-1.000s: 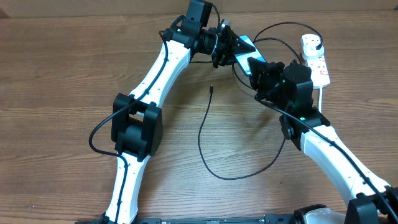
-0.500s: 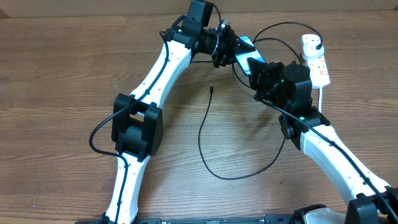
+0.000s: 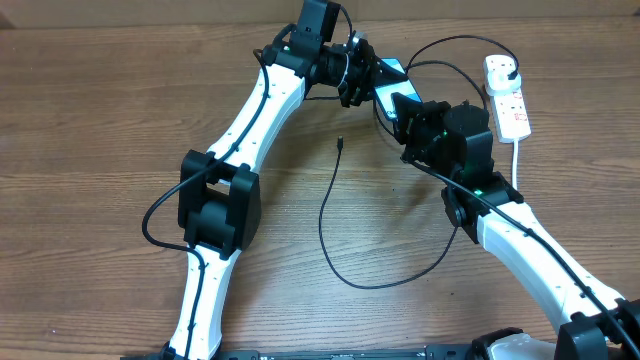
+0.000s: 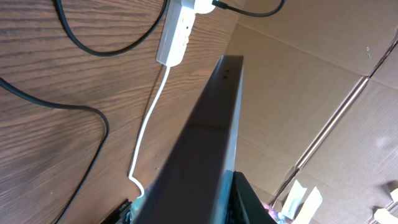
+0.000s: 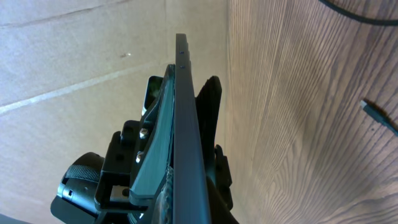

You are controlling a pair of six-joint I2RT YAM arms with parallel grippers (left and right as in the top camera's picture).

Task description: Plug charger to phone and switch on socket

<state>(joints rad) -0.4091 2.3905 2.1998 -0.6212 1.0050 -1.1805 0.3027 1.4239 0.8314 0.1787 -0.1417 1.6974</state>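
We see the phone lifted off the table and held screen up near the far side, between the two arms. The left fingers press against its two faces at the upper end and the right fingers are closed on its lower end, so both pinch it. In the wrist views its slim dark edge runs straight up the middle, with two tiny holes near one corner. The charger lies in a loose loop on the wood between the arms. Its tip rests free on the table, pointing toward the far side, near the phone but not touching it. The rest of the cable arcs behind the phone to the black plug seated in the socket. The socket lies lengthwise close to the far right edge, and its white lead trails toward us past the right arm. We find open wood across the whole left side and in front of the loop. The space around the phone is tight, closed in by both sets of fingers, the cable and the brown cardboard standing just beyond the far edge. A red mark shows on the socket, and the print there and on the phone's pale screen is too small to read.
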